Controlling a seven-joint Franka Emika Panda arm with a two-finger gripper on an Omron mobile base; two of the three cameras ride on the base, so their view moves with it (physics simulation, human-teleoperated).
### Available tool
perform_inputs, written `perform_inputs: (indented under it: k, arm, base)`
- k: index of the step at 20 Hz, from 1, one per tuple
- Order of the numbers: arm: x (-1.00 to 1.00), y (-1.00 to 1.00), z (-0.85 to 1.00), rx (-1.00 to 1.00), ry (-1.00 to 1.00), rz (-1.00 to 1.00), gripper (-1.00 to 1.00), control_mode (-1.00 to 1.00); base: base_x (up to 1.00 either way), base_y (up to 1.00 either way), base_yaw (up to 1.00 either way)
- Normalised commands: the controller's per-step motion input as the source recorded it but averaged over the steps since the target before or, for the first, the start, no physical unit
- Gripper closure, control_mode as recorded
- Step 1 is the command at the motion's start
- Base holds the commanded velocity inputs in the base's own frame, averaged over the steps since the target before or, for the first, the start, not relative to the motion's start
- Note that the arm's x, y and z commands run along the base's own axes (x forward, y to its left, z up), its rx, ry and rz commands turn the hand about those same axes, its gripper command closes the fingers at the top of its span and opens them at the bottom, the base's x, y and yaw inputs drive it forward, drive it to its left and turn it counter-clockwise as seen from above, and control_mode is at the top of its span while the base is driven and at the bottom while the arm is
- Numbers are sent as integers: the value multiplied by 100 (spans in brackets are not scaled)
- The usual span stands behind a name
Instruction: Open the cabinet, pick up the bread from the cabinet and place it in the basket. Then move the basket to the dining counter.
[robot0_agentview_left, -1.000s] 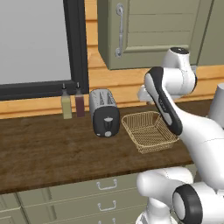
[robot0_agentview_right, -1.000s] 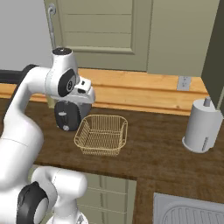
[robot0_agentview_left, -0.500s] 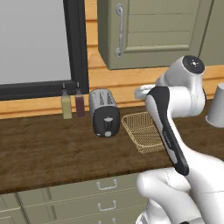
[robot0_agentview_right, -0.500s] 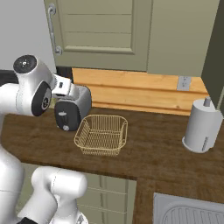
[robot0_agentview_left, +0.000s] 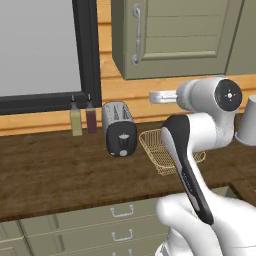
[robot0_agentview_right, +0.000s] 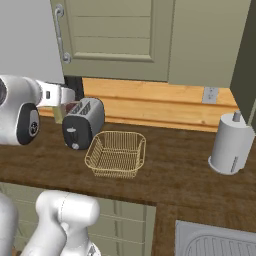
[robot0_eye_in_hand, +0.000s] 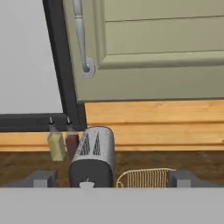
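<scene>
We see the cabinet (robot0_agentview_left: 175, 37), olive-green and panelled, mounted on the wall above the counter (robot0_agentview_left: 55, 170); its door is shut, and its vertical silver bar handle (robot0_agentview_left: 136, 32) runs down the door's left edge. The bread lies out of sight, so we cannot tell its place. Below the cabinet the basket (robot0_agentview_right: 116, 154), tan woven mesh with flared sides, sits empty on the dark wood counter, just right of the toaster (robot0_agentview_right: 82, 122) and apart from it. Left of the toaster, against the wood-plank wall, stand two small bottles (robot0_agentview_left: 83, 118), one pale and one dark red, under a dark-framed window (robot0_agentview_left: 45, 50). Far to the right on the counter stands a white paper-towel roll (robot0_agentview_right: 231, 142), and a sink (robot0_agentview_right: 220, 242) lies at the near right corner. Drawer fronts (robot0_agentview_left: 100, 220) with small handles run beneath the counter. The claw (robot0_eye_in_hand: 113, 179) hangs above the counter near the toaster, facing the wall; its two dark finger tips (robot0_eye_in_hand: 41, 178) stand wide apart with nothing between them
</scene>
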Motion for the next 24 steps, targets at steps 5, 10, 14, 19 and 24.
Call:
perform_inputs:
  k: [5,10,14,19,24]
  arm:
    - [-26,7,64,6,-28,-2,-100,-100]
    - [-17,0,61,10,-18,0,-100,-100]
    - [0,18,79,16,-7,0,-100,-100]
    - [12,17,68,4,5,-1,-100,-100]
    - [9,4,41,0,13,0,-100,-100]
  base:
    - [0,0,0]
    - [0,0,0]
    - [0,0,0]
    - [0,0,0]
    - [0,0,0]
